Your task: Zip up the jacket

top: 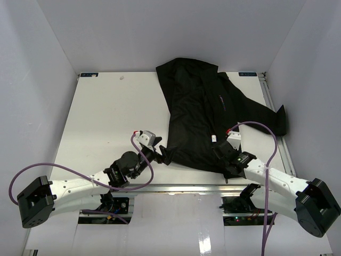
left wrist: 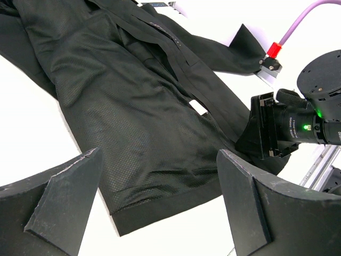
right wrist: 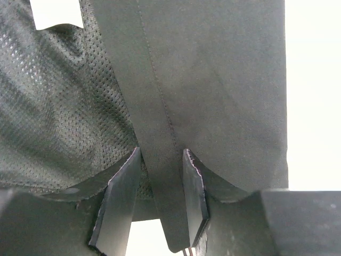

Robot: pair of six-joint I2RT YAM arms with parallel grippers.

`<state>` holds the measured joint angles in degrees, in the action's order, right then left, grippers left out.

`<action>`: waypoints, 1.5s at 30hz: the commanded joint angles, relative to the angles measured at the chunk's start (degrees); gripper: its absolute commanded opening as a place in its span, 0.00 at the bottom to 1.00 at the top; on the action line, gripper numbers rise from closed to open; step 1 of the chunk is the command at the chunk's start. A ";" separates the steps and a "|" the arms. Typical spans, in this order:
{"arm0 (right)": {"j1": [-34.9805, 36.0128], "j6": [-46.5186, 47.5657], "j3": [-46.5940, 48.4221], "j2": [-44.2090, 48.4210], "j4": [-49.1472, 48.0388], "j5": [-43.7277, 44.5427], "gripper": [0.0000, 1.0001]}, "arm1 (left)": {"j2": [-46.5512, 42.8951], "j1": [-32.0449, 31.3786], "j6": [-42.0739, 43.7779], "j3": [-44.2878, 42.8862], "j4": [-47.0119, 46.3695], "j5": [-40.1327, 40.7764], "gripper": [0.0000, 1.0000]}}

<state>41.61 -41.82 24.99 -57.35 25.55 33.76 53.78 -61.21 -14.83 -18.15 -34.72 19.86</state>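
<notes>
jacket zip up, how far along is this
Done: nothing zipped; the jacket lies open, mesh lining showing. In hand: the right gripper is closing on a front edge strip near the hem; the left gripper hangs open nearby. Left: join the zipper ends, pull up.

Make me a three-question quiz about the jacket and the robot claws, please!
1. Where on the table is the jacket? A) left arm's side B) right arm's side C) far-left corner
2. What colour is the jacket? A) red B) black C) white
3. What is the right claw doing? A) closing on jacket fabric B) open, empty C) holding a cup
Answers: 1 B, it lies before the right arm; 2 B, all black fabric; 3 A, a fabric strip sits between its closing fingers.
</notes>
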 commanded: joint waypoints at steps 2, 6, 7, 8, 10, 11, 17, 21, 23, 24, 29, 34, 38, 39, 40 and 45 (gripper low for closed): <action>0.40 -3.72 2.63 0.23 3.10 4.74 0.36 | -0.71 -0.05 0.24 -1.01 -0.17 -0.62 0.98; 0.40 -3.36 2.94 1.90 3.80 4.30 0.21 | -0.85 -0.05 0.31 -1.01 -0.10 -0.76 0.98; 0.40 -3.14 3.05 2.18 3.81 4.17 0.18 | -0.87 -0.05 0.33 -1.05 -0.04 -0.79 0.98; 0.41 -3.01 3.16 2.42 3.83 4.15 0.17 | -0.87 -0.05 0.33 -1.11 0.03 -0.79 0.98; 0.49 -2.93 3.39 2.54 4.06 4.37 0.16 | -0.87 -0.05 0.37 -1.22 0.22 -0.79 0.98; 0.48 -2.83 3.50 2.57 4.15 4.47 0.14 | -0.87 -0.05 0.42 -1.27 0.27 -0.80 0.98; 0.49 -0.30 5.82 1.36 3.44 2.80 0.08 | -1.08 -0.05 0.06 -0.80 -0.60 -2.45 0.95; 0.40 3.85 8.47 2.34 1.22 0.85 0.08 | -0.38 -0.05 -0.66 -0.61 -1.64 -6.30 0.94; 0.40 3.82 9.08 2.52 2.33 1.92 0.08 | 0.80 -0.05 -0.73 -1.18 -1.20 -6.74 0.94; 0.40 3.59 8.99 2.59 2.90 2.54 0.08 | 1.42 -0.05 -0.74 -1.56 -0.88 -6.68 0.94; 0.31 3.68 7.57 2.46 2.83 2.98 0.08 | 3.07 -0.05 -0.81 -2.41 -0.53 -7.04 0.94; 0.31 5.93 8.15 3.63 2.41 0.30 0.08 | 2.83 -0.05 -0.73 -2.24 -0.61 -7.12 0.94; 0.83 4.13 6.68 1.64 3.90 0.65 0.24 | 2.47 -0.05 -0.73 -2.24 -0.61 -7.03 0.94; 0.92 3.72 5.88 1.23 3.58 0.61 0.27 | 2.38 -0.05 -0.73 -2.24 -0.61 -7.03 0.94; 0.95 3.40 5.36 0.90 3.21 0.08 0.31 | 2.38 -0.05 -0.73 -2.24 -0.61 -7.03 0.94; 2.43 1.60 6.77 -0.51 4.47 1.61 0.46 | 2.16 -0.05 -0.73 -2.24 -0.45 -6.79 0.95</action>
<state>43.04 -38.11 31.05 -56.96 29.42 33.90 57.18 -61.21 -15.49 -18.61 -34.72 13.65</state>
